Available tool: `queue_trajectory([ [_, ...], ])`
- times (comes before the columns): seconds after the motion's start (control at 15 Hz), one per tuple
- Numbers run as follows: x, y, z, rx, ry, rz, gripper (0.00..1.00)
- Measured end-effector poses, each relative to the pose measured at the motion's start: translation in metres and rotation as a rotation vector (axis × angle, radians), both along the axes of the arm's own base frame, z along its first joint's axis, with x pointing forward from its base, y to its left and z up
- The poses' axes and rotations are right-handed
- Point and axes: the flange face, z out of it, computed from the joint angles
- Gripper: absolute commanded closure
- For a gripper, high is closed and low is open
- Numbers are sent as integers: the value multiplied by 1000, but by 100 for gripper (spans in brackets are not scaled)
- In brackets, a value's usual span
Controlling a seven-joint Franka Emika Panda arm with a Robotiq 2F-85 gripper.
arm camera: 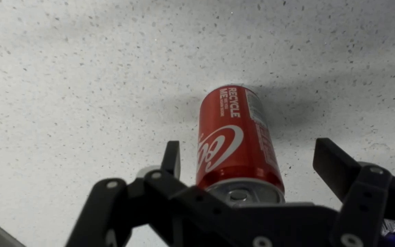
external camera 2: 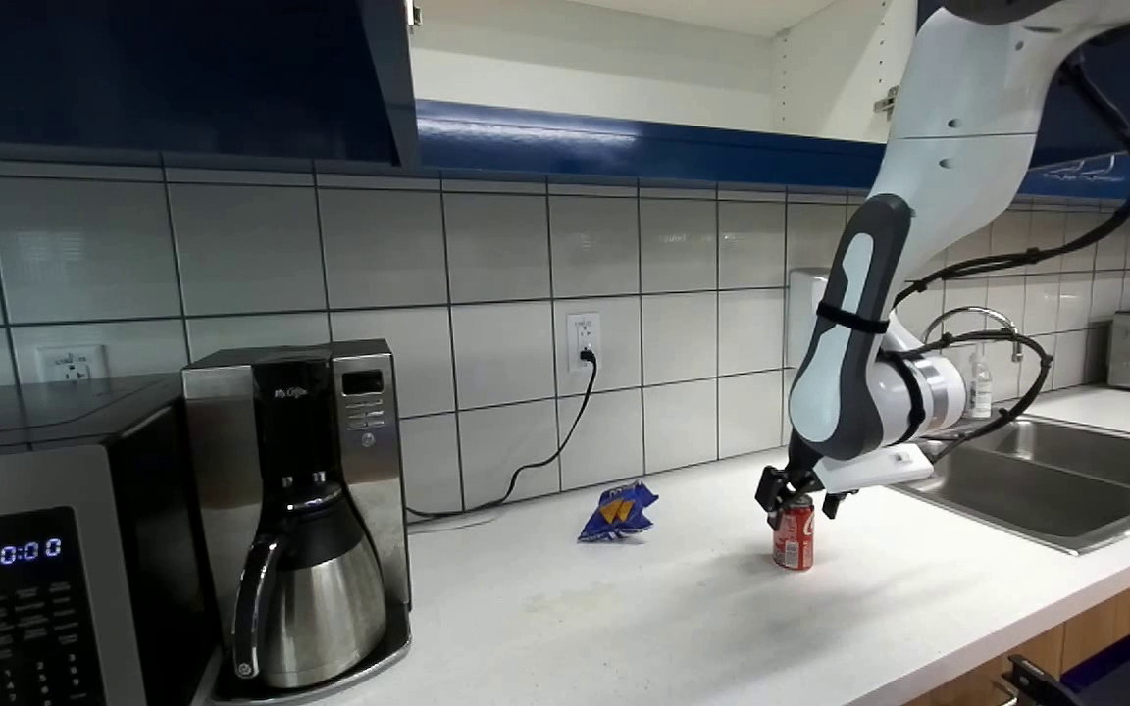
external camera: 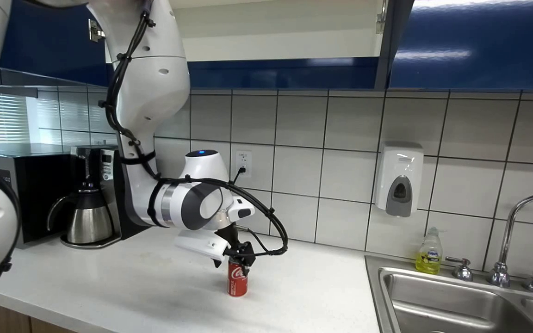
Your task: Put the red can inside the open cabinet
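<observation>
The red can [external camera: 237,283] stands upright on the white counter in both exterior views [external camera 2: 795,541]. In the wrist view the can [arm camera: 233,137] shows its white lettering and part of its silver top; the gripper's body hides the rest of the top. My gripper [arm camera: 247,149] is open, with one finger on each side of the can and a gap on both sides, wider on the right. In both exterior views the gripper [external camera: 232,265] [external camera 2: 802,510] is low over the can's upper part. The open cabinet [external camera: 285,34] is above, its cream interior visible in both exterior views [external camera 2: 604,59].
A coffee machine [external camera 2: 369,490] with a steel pot [external camera 2: 325,608] stands beside a microwave [external camera 2: 35,549]. A blue snack bag [external camera 2: 617,512] lies near the wall. A sink [external camera: 442,291], faucet [external camera: 509,236], soap bottle [external camera: 429,254] and wall dispenser [external camera: 399,178] are on the can's other side.
</observation>
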Motion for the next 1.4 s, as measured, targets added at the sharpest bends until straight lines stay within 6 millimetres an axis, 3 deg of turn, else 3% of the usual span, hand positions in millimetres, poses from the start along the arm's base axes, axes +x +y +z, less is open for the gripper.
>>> queue_trajectory([
  [1.07,16,-6,-7,-14,-26,1,0],
  [1.13,16,-6,-8,-14,-27,1,25],
  [1.2,17,-6,-8,-15,-28,1,26],
  [1.4,17,-6,-8,-15,-27,1,51],
])
